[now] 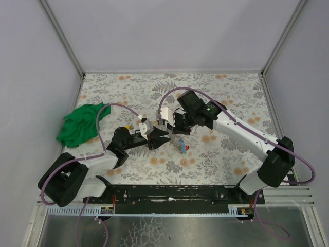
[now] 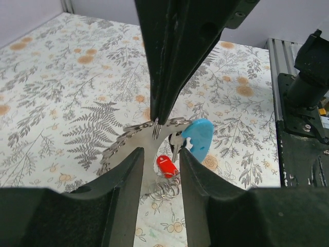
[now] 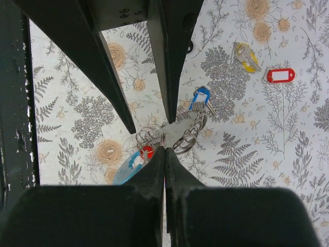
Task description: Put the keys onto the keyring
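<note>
My left gripper [image 2: 159, 154] is part open with nothing between its fingers, above the table. My right gripper [image 3: 164, 150] is shut, pinching a small split ring [image 3: 163, 139] at a flat shiny metal fob's top edge; its fingers come down from above in the left wrist view [image 2: 158, 119]. A key with a light blue tag [image 2: 198, 136] hangs off the fob. A red tag [image 2: 167, 165] and a bunch of loose rings [image 2: 164, 188] hang below it. In the top view the two grippers [image 1: 157, 138] [image 1: 177, 129] meet at the table's middle.
On the flowered tablecloth lie a blue-tagged key [image 3: 199, 98], a yellow-tagged key [image 3: 245, 55] and a red-framed tag [image 3: 280, 75]. A green cloth [image 1: 82, 123] is bunched at the left. A black rail [image 1: 175, 193] runs along the near edge.
</note>
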